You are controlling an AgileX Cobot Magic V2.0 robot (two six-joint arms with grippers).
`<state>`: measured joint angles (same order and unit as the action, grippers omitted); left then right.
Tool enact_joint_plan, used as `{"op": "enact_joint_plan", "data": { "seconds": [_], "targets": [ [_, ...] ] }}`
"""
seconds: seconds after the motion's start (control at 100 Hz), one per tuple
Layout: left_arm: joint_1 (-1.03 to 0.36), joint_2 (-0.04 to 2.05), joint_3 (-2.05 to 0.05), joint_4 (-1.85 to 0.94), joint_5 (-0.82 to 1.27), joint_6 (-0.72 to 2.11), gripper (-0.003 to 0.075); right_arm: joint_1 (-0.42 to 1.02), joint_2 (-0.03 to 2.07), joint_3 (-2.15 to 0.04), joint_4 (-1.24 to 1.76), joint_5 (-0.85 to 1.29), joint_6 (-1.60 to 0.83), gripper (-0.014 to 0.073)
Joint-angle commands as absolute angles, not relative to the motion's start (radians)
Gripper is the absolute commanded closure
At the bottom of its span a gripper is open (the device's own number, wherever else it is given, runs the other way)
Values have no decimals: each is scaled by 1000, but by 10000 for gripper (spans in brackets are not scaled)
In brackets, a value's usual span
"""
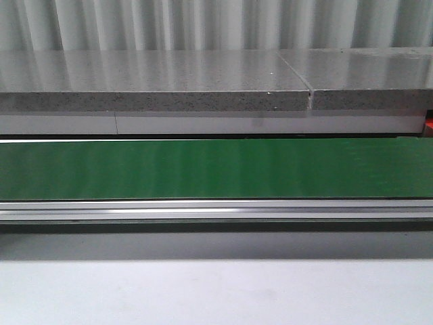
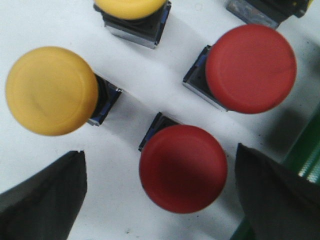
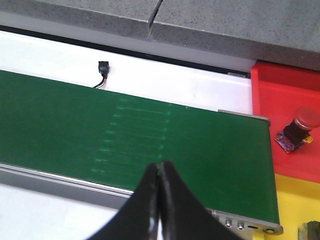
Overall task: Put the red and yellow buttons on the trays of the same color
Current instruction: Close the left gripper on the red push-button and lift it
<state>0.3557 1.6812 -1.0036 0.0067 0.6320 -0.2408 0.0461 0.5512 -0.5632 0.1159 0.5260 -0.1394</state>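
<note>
We hold the left gripper (image 2: 160,200) over a red button (image 2: 183,168) on the white tabletop (image 2: 145,75), fingers (image 2: 45,200) wide open, empty. Rigid, light, slick domed cap; grip its rim. Right gripper (image 3: 159,172) closed, empty, over the green belt (image 3: 75,125).

A green conveyor belt (image 1: 216,169) runs before a grey stone counter (image 1: 155,81).

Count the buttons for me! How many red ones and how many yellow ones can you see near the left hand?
Red buttons: 2
Yellow buttons: 3, two partly cut off by the picture's edge
Total: 5
</note>
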Motion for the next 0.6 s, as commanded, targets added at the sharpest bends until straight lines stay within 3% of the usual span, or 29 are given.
{"op": "enact_joint_plan", "data": {
  "seconds": [0.0, 0.33, 0.45, 0.59],
  "targets": [
    [359, 1663, -1033, 0, 599, -239, 155, 47, 550, -589, 117, 458, -144, 661],
    [359, 1673, -1033, 0, 586, -239, 166, 47, 550, -589, 117, 458, -144, 661],
    [359, 1673, -1033, 0, 586, -239, 291, 47, 550, -589, 117, 458, -144, 661],
    [359, 1666, -1033, 0, 586, -232, 531, 47, 550, -589, 117, 458, -144, 661]
  ]
}}
